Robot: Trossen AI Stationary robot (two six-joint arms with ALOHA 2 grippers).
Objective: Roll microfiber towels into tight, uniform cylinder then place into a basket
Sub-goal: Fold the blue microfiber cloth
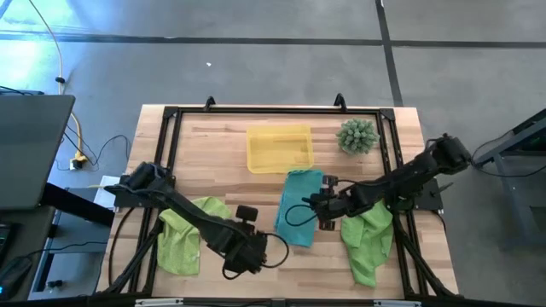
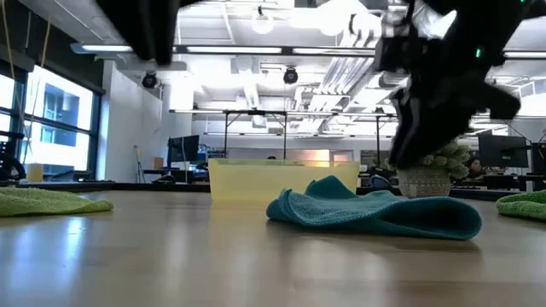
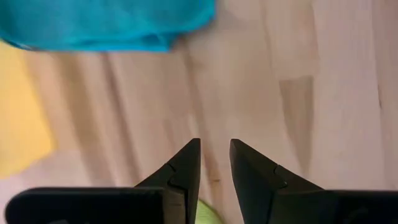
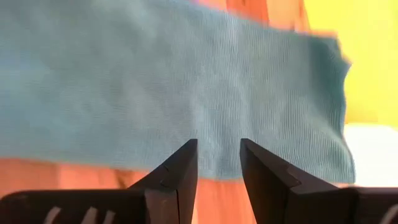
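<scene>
Spanning the scene, the wooden surface (image 1: 222, 145) carries a teal towel (image 1: 299, 207) at centre, touching the yellow basket (image 1: 279, 148) behind it, and green towels at left (image 1: 186, 234) and right (image 1: 367, 237). Right gripper (image 1: 311, 203) hovers over the teal towel, left gripper (image 1: 256, 253) over bare wood; both jaws slightly apart, empty.

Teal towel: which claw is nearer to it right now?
Right. The right claw hovers at the teal towel's right edge with nothing in it; the left claw sits over bare wood off the towel's near-left corner, also with nothing in it.
</scene>
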